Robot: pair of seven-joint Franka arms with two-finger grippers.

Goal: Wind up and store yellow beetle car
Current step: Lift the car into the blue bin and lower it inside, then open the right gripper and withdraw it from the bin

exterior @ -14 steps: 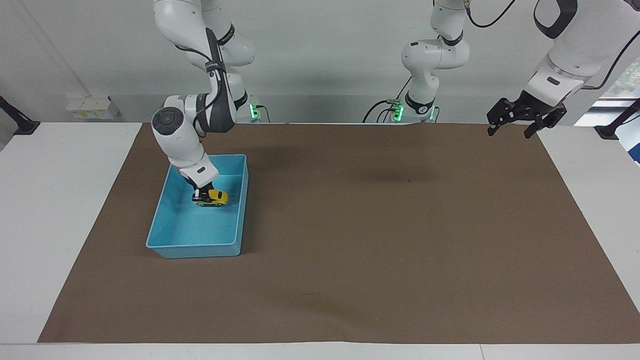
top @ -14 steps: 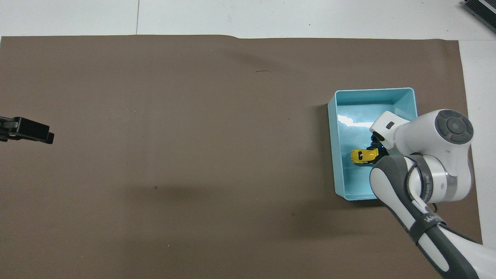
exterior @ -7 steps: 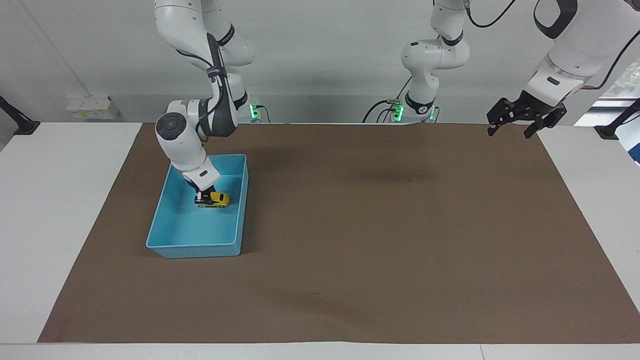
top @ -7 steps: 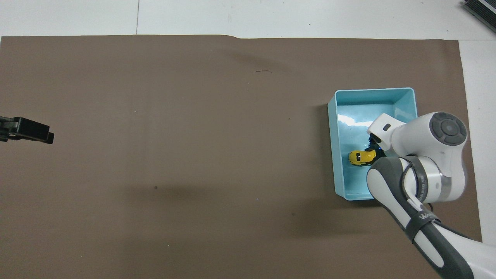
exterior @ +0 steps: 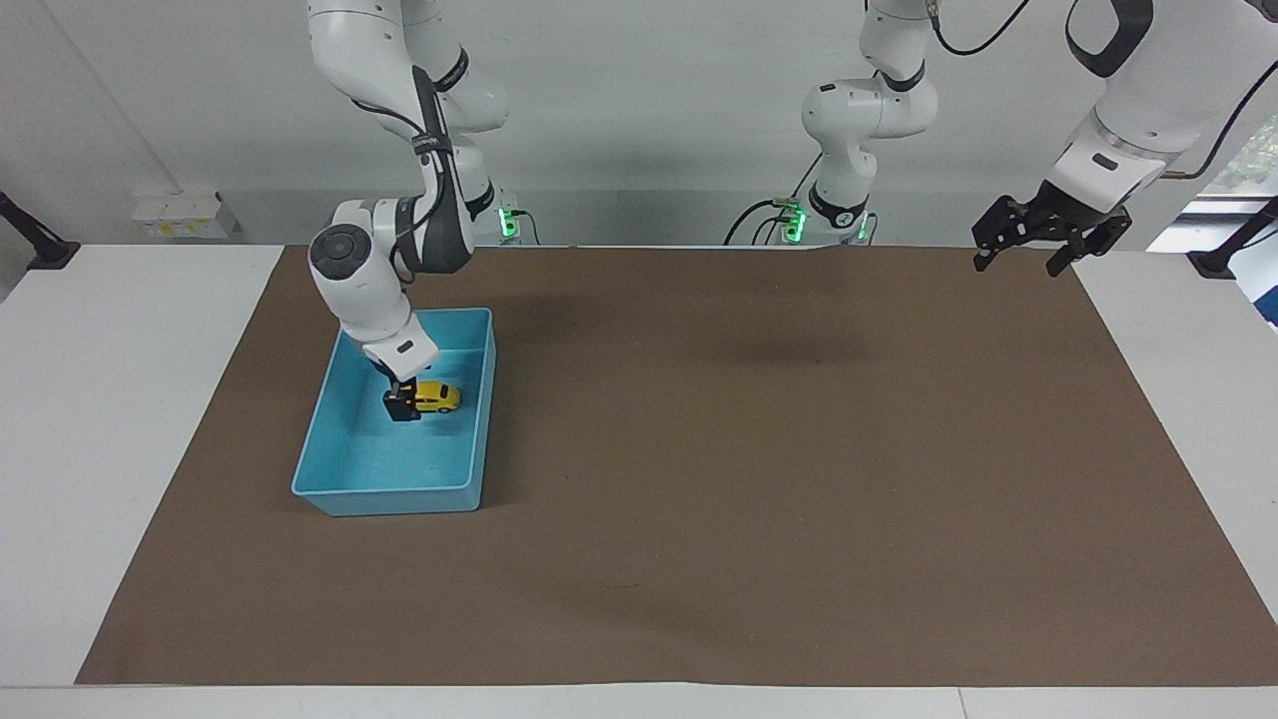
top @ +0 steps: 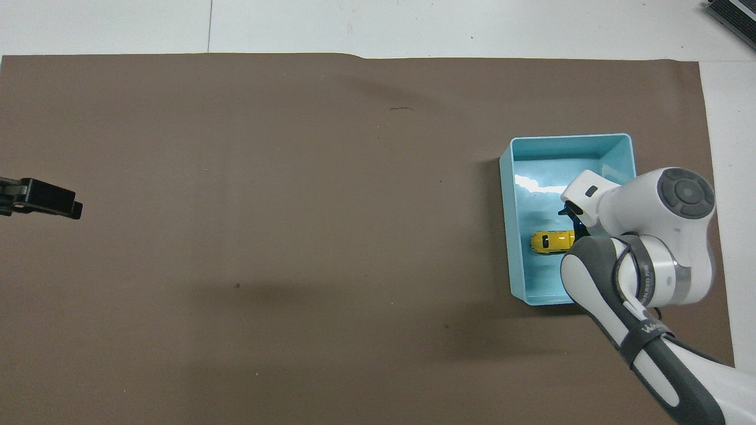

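Observation:
The yellow beetle car (exterior: pixel 437 397) rests on its wheels on the floor of the light blue bin (exterior: pixel 339 484), in the half nearer the robots. My right gripper (exterior: pixel 406 401) is down inside the bin at the car's tail end, open, its fingers spread and no longer pinching the car. In the overhead view the car (top: pixel 551 241) lies level beside the bin's (top: pixel 508 236) long wall, while the right gripper (top: pixel 574 225) is largely hidden under its own wrist. My left gripper (exterior: pixel 1033 245) waits open in the air over the mat's edge at the left arm's end.
A brown mat (exterior: pixel 759 479) covers the table's middle, with white tabletop (exterior: pixel 110 419) at both ends. The bin stands toward the right arm's end of the mat. Green-lit boxes with cables (exterior: pixel 794 222) sit by the arm bases.
The right gripper opened and let the car go. The car now sits level. The left arm has not moved.

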